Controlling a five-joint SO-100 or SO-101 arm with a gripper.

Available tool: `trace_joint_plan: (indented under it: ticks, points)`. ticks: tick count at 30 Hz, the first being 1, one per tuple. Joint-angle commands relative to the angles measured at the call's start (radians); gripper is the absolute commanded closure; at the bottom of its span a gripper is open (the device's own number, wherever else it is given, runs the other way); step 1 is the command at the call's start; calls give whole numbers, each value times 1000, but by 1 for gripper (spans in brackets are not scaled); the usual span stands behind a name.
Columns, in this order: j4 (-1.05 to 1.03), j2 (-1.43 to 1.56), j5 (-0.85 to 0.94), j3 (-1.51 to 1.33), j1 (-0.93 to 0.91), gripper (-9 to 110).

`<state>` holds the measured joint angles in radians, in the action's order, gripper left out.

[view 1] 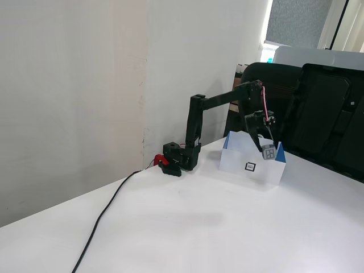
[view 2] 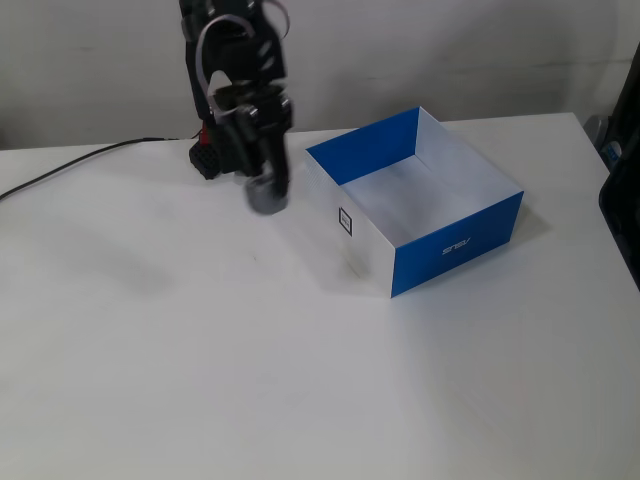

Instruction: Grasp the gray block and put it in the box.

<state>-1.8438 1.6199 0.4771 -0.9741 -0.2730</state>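
My gripper [view 1: 266, 147] hangs from the black arm and is shut on the gray block [view 1: 269, 152], a small dark cube with a pale square mark on one face. In a fixed view the block hangs in front of the box's [view 1: 239, 162] upper edge, at its right end. In the other fixed view the gripper [view 2: 265, 188] and the blurred block [view 2: 267, 198] are held in the air just left of the box [view 2: 455, 245]. The box shows a white side with a black marker, blue walls and a pale floor. It holds nothing.
The arm's base [view 1: 181, 156] stands at the table's back edge with a red part [view 1: 160, 161] beside it. A black cable [view 1: 108, 210] runs from it across the white table, and also shows in the other fixed view [view 2: 70, 165]. Black chairs [view 1: 318, 114] stand behind the box.
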Motion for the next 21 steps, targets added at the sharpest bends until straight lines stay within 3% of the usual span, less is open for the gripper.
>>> trace_joint_plan:
  ticks: [1,21]
  points:
    - [-40,123,-54,-15,-118,90]
    - [-8,98,-301,-166,-657,91]
